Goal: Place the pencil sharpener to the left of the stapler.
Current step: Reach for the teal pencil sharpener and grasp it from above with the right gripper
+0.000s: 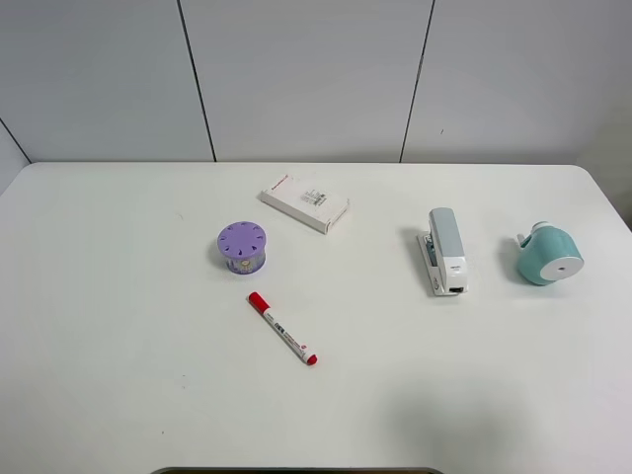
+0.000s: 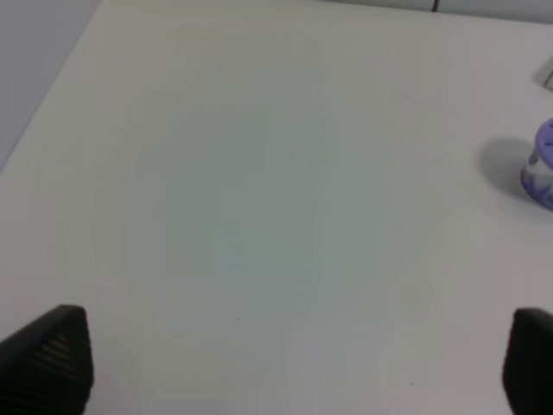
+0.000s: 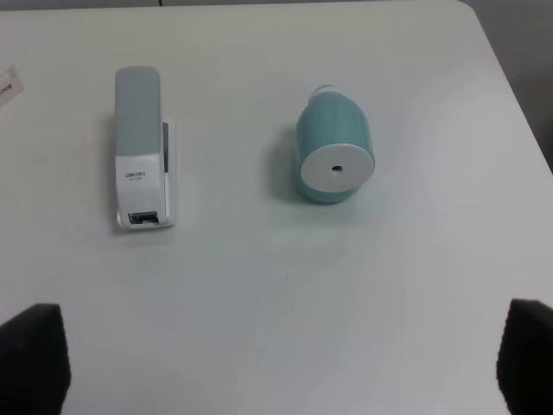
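The teal pencil sharpener (image 1: 549, 254) lies on its side at the right of the white table, its flat white face toward the front; the right wrist view shows the sharpener (image 3: 333, 149) too. The silver-grey and white stapler (image 1: 446, 250) lies to its left, a short gap between them, and the stapler (image 3: 143, 147) also shows in the right wrist view. My right gripper (image 3: 281, 367) is open, fingertips wide apart and well short of both objects. My left gripper (image 2: 298, 359) is open over bare table at the left. Neither arm appears in the exterior high view.
A purple round holed container (image 1: 242, 246) stands left of centre, and its edge (image 2: 540, 164) shows in the left wrist view. A red-capped marker (image 1: 282, 329) lies in front of it. A flat white box (image 1: 304, 202) lies toward the back. The table's right edge (image 1: 607, 197) runs close to the sharpener.
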Tool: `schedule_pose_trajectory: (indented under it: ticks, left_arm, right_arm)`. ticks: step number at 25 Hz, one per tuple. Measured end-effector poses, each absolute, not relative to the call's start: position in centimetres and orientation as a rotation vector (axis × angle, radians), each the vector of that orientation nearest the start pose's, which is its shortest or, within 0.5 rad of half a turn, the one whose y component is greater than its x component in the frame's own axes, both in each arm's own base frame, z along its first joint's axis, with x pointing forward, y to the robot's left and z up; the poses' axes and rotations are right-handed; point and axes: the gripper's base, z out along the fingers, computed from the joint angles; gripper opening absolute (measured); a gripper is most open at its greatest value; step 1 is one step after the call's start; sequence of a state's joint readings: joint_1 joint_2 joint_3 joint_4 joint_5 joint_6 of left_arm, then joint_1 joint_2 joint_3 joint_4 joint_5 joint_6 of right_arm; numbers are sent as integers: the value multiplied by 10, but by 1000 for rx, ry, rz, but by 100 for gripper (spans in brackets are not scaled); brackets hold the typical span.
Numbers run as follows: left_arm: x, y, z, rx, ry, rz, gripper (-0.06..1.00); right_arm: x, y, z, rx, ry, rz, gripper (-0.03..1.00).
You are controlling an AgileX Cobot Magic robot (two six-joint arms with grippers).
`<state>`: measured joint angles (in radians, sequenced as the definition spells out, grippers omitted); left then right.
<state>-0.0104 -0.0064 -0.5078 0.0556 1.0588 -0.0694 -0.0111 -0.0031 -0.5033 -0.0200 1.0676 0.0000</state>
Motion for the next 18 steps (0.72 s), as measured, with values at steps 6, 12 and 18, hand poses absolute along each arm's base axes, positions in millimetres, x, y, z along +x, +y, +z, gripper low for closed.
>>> schedule_pose_trajectory:
  ticks: [6, 12, 18]
  left_arm:
    - [-7, 4, 280, -63, 2026, 16, 95]
    - [-7, 4, 280, -63, 2026, 16, 95]
    - [-7, 4, 280, -63, 2026, 16, 95]
  right_arm:
    - [-6, -2, 278, 12, 2045, -31, 99]
    - [-6, -2, 278, 12, 2045, -31, 99]
    - [-6, -2, 278, 12, 2045, -31, 99]
